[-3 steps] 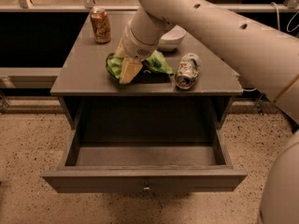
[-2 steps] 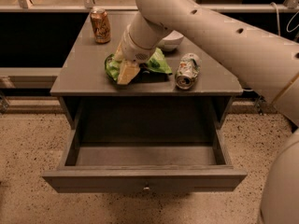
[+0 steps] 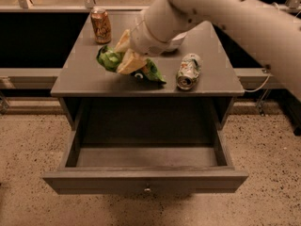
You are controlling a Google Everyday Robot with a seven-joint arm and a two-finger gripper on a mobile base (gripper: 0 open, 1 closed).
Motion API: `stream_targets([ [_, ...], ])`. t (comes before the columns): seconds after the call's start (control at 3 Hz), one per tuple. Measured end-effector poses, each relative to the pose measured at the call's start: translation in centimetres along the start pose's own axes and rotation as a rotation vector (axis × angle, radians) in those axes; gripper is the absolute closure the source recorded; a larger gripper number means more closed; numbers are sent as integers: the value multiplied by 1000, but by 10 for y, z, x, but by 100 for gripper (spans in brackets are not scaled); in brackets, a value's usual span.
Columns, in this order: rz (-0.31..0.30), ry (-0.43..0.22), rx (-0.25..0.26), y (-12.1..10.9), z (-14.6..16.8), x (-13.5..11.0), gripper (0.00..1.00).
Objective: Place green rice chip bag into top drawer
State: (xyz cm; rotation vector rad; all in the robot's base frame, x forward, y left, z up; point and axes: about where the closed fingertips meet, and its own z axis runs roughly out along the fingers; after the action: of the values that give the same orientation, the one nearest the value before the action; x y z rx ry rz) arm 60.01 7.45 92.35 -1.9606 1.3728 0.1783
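The green rice chip bag is crumpled bright green with a dark patch at its lower right end. It hangs lifted a little above the grey cabinet top, left of centre. My gripper is shut on the bag, one pale finger in front of it and one behind. The top drawer stands pulled open below the cabinet top, with a small round knob on its front. Its inside is bare.
A brown soda can stands upright at the back left of the top. A crushed white-green can lies on its side at the right. A white bowl is partly hidden behind my arm. Speckled floor surrounds the cabinet.
My gripper has lifted the bag off the cabinet top and shifted it slightly. The cans and drawer have not moved.
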Motion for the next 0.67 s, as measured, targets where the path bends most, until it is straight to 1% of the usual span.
stream_targets([
  [0.33,-10,-140,29,19,-66,-29,100],
  [0.67,116,-293,-20,56,-109,-32,100],
])
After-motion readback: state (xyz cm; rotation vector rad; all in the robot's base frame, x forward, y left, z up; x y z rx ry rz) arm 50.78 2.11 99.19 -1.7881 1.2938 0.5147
